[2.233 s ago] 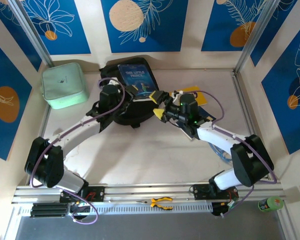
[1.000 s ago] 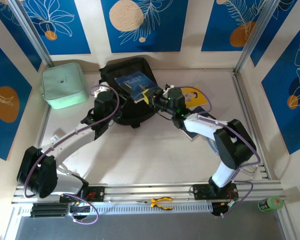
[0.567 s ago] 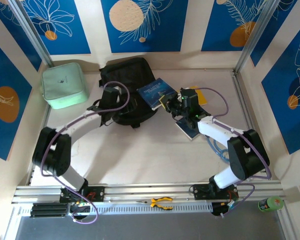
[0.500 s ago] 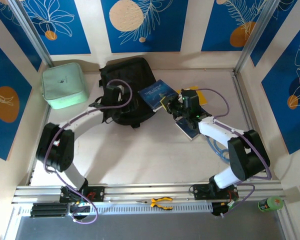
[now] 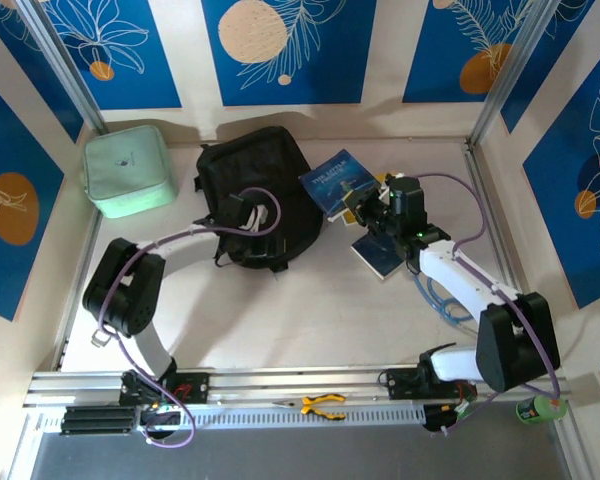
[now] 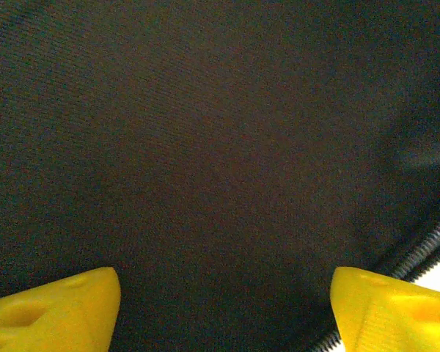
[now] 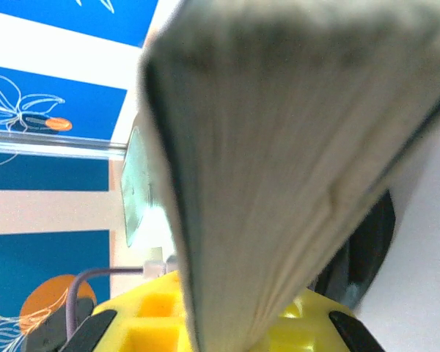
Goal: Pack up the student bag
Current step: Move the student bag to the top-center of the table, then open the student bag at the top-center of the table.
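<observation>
The student bag (image 5: 270, 170), black and soft, lies flat at the back of the table. My left gripper (image 5: 252, 213) rests on its front half. In the left wrist view its yellow fingertips (image 6: 59, 308) stand wide apart with flat black bag fabric (image 6: 220, 147) between them, so my left gripper (image 6: 224, 315) is open. Right of the bag, my right gripper (image 5: 363, 203) is shut on a corner of a blue book (image 5: 335, 178), held tilted above the table. The right wrist view shows the book's page edge (image 7: 279, 147) clamped in my right gripper (image 7: 227, 323).
A mint-green zip case (image 5: 128, 170) sits at the back left. Another book (image 5: 380, 257) lies under the right arm, and a blue cable (image 5: 442, 300) is coiled beside it. Pliers (image 5: 323, 404) lie on the front rail, a green can (image 5: 540, 407) at the front right.
The right gripper has carried the blue book from on top of the bag out to its right side. The left gripper has come down onto the bag.
</observation>
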